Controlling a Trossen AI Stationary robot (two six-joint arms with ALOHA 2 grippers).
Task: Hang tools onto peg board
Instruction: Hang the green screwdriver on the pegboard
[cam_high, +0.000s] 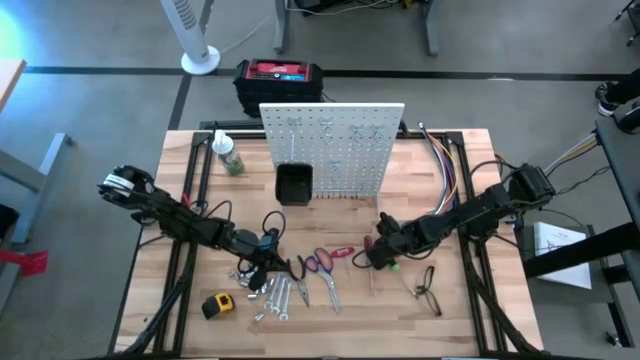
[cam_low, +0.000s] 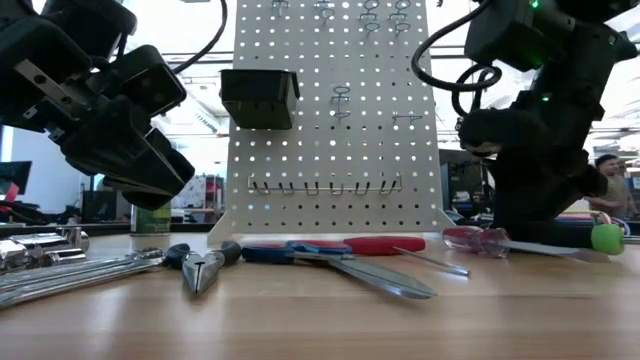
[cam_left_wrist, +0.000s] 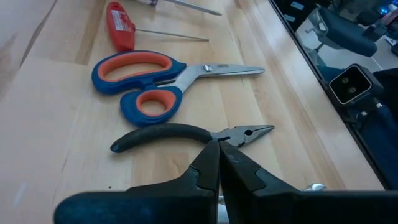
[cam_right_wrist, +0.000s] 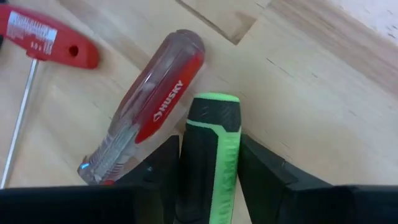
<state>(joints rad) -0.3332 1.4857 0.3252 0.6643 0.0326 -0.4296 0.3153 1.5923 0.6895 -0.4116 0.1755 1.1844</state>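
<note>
The white peg board (cam_high: 332, 150) stands upright at the table's far middle, with a black bin (cam_high: 294, 184) on its front. My right gripper (cam_high: 380, 257) points steeply down, shut on a green-and-black screwdriver (cam_right_wrist: 210, 143). A clear red screwdriver (cam_right_wrist: 146, 115) lies right beside it on the wood. My left gripper (cam_left_wrist: 219, 171) hovers shut and holds nothing, just above black-handled pliers (cam_left_wrist: 186, 134). Blue-and-orange scissors (cam_left_wrist: 155, 84) and a red T-handle driver (cam_left_wrist: 121, 25) lie flat beyond the pliers. My right gripper pinches the green-and-black screwdriver's handle (cam_right_wrist: 208, 165) between its two fingers, one on each long side. The fingers come from above, slanting down. The handle lies on the table, and its butt end (cam_right_wrist: 213, 102) sticks out past the fingertips.
Silver wrenches (cam_high: 272, 295) and a yellow tape measure (cam_high: 218, 305) lie near the front left. Black glasses (cam_high: 428, 290) lie at the front right. A small bottle (cam_high: 228, 155) stands left of the board. A red-and-black box (cam_high: 280, 80) sits behind the board.
</note>
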